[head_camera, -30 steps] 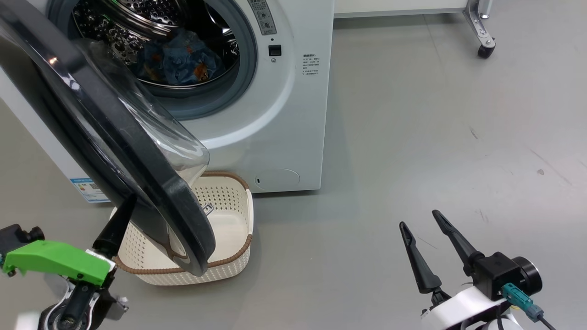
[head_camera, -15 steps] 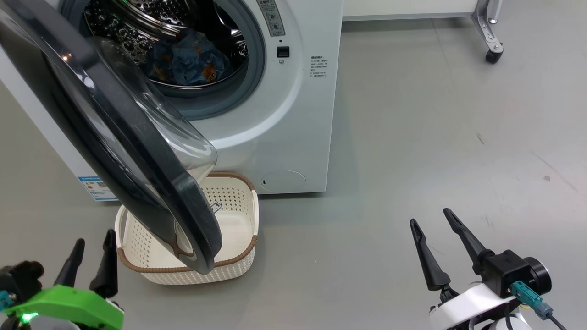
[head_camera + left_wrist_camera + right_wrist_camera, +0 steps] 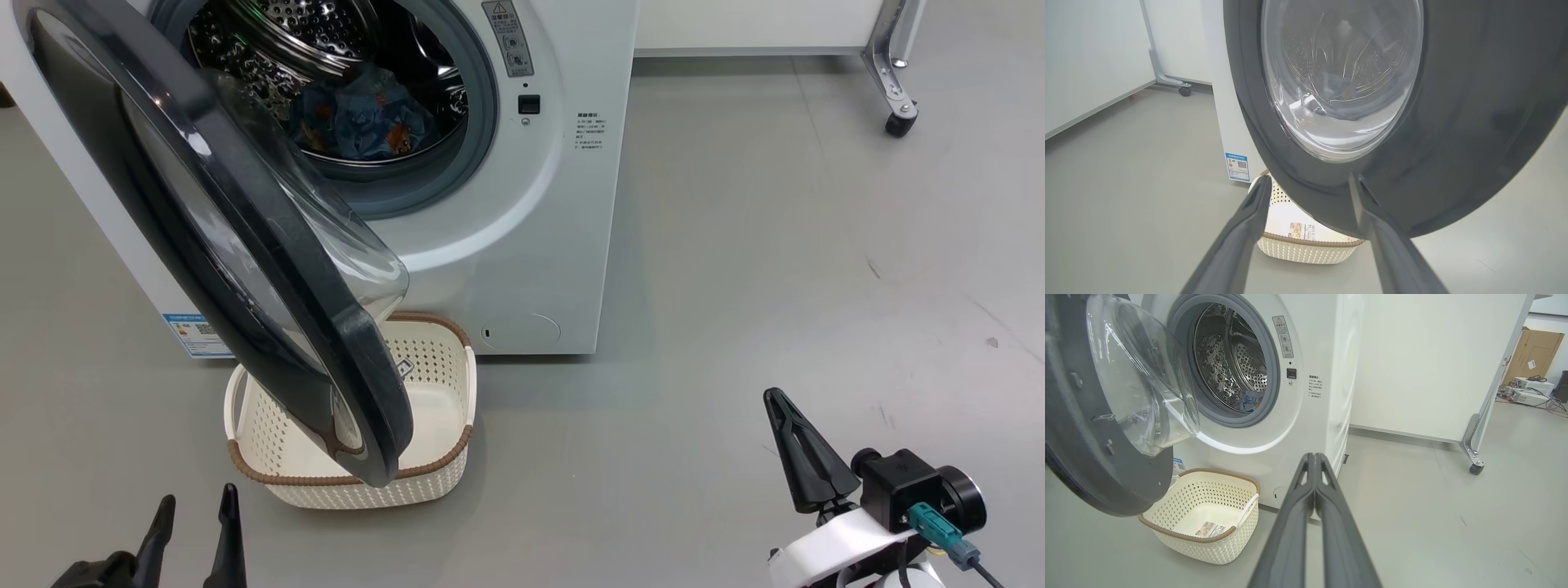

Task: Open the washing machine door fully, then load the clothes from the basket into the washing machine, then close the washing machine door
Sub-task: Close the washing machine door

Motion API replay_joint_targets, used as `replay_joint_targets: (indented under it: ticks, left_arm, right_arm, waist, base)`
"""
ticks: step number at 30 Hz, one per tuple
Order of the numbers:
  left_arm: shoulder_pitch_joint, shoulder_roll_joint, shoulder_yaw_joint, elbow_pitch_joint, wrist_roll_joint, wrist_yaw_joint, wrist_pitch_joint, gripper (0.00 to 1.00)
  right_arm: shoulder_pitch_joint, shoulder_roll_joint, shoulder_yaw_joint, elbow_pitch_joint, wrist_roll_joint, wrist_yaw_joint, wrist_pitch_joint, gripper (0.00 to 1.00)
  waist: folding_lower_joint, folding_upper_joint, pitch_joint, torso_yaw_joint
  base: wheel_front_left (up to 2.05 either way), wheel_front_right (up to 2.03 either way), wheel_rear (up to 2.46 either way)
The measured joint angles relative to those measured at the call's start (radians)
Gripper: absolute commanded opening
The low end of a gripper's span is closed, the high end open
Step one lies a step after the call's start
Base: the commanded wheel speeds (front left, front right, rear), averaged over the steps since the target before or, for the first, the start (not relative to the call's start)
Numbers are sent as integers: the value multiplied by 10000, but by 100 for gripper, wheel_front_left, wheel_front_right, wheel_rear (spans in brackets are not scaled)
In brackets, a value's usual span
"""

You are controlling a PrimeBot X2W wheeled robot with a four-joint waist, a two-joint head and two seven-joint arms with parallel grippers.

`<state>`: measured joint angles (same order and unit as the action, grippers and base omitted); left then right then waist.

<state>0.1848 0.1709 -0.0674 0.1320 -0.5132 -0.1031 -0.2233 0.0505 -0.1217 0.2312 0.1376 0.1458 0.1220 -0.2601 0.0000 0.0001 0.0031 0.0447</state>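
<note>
Camera: our head view had shifted as a whole over the last second, so we did not count the washer's [image 3: 531,245] drift across it as a move.
Right gripper [image 3: 774,400]: its fingers had stood apart a second earlier. Now they were pressed together on nothing, low at our right, well away from the washer.
Left gripper [image 3: 200,498]: a second earlier one finger had been up at the door's [image 3: 363,367] lower edge. It had since dropped back to the bottom of the view, fingers spread and empty.
Door: it hung part-way open, its lower rim over the basket [image 3: 408,490]. Against the washer it seemed not to have swung.
Contact: in the left wrist view the spread fingers [image 3: 1249,212] overlapped the door's lower rim. They did not touch it, though; they sat well short of it.
Clothes [image 3: 367,122]: the blue printed pieces lay inside the drum [image 3: 245,49], behind the grey gasket.
Basket: it sat on the floor touching or just beside the washer's front, and we saw nothing in it but a sticker [image 3: 1210,528].
Meaning: we judged the loading finished, with only the door left to shut.
Next: the left gripper faced the door's outer side, so a push from there looked the likely way to close it.
Risk: the door's rim hung close above the basket's rim and might brush it.
</note>
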Motion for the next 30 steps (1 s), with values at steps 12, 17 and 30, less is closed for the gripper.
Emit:
replay_joint_targets:
  ticks: [12,17,30]
  left_arm:
    - [80,-311,-50,270,288,205,-169,100]
    - [38,-412,-69,330,408,259,-201,100]
    - [-221,-851,-453,504,456,157,-251,100]
  right_arm:
    - [-782,268,-10,-734,-153,2,0,0]
    - [-2173,305,570,-1918,-274,2,0,0]
    - [-4847,464,5496,-2974,-100,6,-13,0]
  waist:
    - [0,0,23,134]
    - [0,0,58,239]
    - [0,0,302,1017]
  base:
    - [0,0,0]
    - [0,0,0]
    - [0,0,0]
